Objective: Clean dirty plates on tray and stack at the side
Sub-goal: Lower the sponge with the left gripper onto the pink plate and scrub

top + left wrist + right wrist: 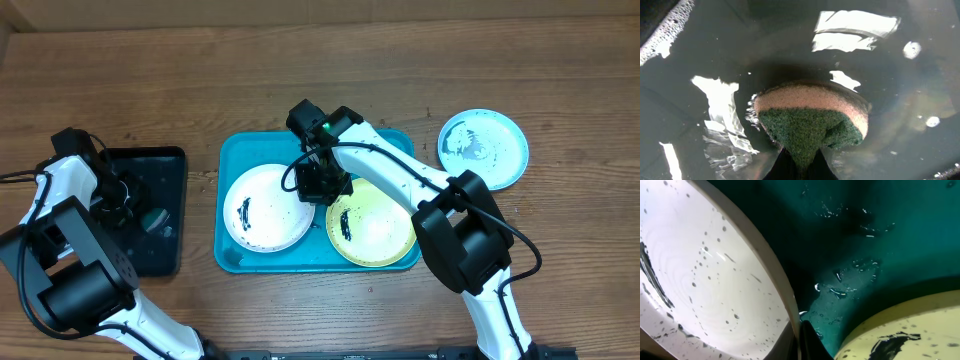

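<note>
Overhead, the turquoise tray sits mid-table and carries two smeared plates side by side, the white plate and the yellow-green plate. The light blue plate lies off the tray to the right, likely where the stack begins, though it shows marks too. The black tray holds water, which is why the left gripper dips there, pinching a sponge to wet it. The right gripper sits low at the white plate's rim, probably to steady it. Whether its fingers clasp the rim I cannot tell.
</note>
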`<state>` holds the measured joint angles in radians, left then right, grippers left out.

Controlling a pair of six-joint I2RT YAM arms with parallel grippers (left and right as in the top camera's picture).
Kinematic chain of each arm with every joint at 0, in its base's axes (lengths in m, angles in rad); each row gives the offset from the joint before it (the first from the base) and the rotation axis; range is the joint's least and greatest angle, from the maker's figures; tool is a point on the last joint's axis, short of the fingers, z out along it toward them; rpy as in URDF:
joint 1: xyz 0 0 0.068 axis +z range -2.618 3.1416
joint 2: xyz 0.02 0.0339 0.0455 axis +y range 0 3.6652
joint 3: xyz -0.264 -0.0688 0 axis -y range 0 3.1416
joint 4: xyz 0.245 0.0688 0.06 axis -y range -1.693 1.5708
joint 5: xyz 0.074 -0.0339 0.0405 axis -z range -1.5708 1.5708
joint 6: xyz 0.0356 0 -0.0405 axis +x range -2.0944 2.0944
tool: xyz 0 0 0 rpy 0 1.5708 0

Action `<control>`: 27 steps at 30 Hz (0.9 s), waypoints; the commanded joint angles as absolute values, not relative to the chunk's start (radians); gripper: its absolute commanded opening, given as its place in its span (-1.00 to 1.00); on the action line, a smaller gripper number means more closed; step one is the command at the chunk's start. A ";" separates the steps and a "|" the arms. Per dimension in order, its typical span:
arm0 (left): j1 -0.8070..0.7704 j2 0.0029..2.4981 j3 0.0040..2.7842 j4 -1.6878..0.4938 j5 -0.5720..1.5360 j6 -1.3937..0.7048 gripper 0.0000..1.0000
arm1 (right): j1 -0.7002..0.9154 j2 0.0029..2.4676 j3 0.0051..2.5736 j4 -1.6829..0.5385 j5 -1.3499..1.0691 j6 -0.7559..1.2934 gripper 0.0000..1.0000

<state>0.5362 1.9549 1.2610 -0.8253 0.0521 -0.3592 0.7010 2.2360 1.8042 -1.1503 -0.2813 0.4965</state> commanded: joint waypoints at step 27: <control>0.523 1.675 1.443 -0.932 0.107 -0.313 -0.91 | 0.708 2.234 1.799 -1.095 -0.237 0.489 -0.93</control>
